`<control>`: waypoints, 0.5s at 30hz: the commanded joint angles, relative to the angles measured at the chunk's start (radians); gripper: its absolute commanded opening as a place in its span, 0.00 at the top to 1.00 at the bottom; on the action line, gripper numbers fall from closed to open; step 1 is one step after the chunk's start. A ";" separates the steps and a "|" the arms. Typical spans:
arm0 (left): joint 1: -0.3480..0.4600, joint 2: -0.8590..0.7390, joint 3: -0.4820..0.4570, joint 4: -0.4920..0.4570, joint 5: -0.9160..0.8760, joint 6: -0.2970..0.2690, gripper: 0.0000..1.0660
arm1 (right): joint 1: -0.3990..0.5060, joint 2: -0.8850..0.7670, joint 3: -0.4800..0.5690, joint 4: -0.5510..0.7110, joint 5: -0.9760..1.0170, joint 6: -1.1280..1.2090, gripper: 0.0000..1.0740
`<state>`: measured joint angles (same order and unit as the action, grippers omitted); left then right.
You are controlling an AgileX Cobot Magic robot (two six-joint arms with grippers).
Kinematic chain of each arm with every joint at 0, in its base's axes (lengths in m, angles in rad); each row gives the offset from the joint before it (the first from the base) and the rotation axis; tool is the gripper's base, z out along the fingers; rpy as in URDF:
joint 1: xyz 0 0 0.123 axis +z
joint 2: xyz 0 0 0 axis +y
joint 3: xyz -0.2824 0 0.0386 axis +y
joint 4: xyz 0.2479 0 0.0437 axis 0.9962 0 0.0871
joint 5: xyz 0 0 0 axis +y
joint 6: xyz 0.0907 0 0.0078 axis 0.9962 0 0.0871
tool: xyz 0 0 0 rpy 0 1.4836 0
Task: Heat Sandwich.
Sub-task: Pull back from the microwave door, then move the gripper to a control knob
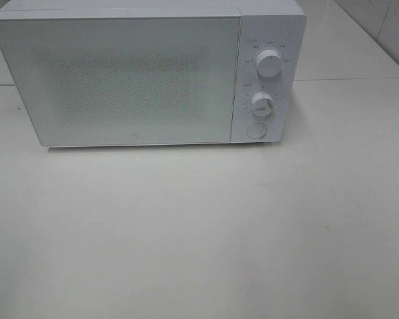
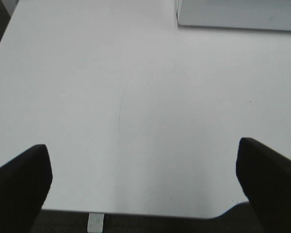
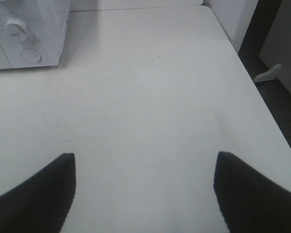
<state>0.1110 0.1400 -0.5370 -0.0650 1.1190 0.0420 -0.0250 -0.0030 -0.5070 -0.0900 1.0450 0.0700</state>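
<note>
My left claw [image 2: 143, 148] hangs wide open with nothing between its dark fingers, above the near edge of the white tabletop [image 1: 199, 252]. My right claw [image 3: 145, 156] is also spread and empty, over bare tabletop well short of the microwave [image 1: 133, 80]. Beyond both claws the microwave sits at the back with its door [image 1: 120, 86] shut. On its right-hand panel are an upper knob [image 1: 268, 64], a lower knob [image 1: 262, 103] and a round button [image 1: 256, 130] beneath them. The sandwich shows in none of my views. It is not on the tabletop in front of me, and the frosted door hides the inside, so I cannot tell whether it is already in there or somewhere out of sight. That is my main worry: if I turn a knob on a guess, I may run an empty oven, or heat nothing at all. I judge the button opens the door, and my right claw sits nearest it. A push that lands off-centre could slide the whole box backward or nudge the lower knob just above it. If the door swings out, my left claw may stand in its path and stop it short.
</note>
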 commanded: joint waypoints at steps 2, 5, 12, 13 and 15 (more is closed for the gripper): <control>0.003 -0.166 0.014 -0.018 -0.034 0.034 0.08 | -0.005 -0.029 0.001 0.001 -0.009 -0.008 0.29; 0.003 -0.170 0.026 -0.017 -0.061 0.054 0.08 | -0.005 -0.029 0.001 0.001 -0.009 -0.009 0.29; 0.003 -0.170 0.042 -0.029 -0.083 0.047 0.09 | -0.005 -0.017 0.001 0.001 -0.009 -0.008 0.29; 0.003 -0.170 0.042 -0.029 -0.083 0.047 0.09 | -0.005 -0.017 0.001 0.001 -0.009 -0.008 0.29; 0.003 -0.170 0.042 -0.029 -0.083 0.047 0.09 | -0.005 -0.017 0.001 0.001 -0.009 -0.008 0.29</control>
<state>0.1110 -0.0040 -0.4990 -0.0870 1.0480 0.0880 -0.0250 -0.0030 -0.5070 -0.0900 1.0450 0.0700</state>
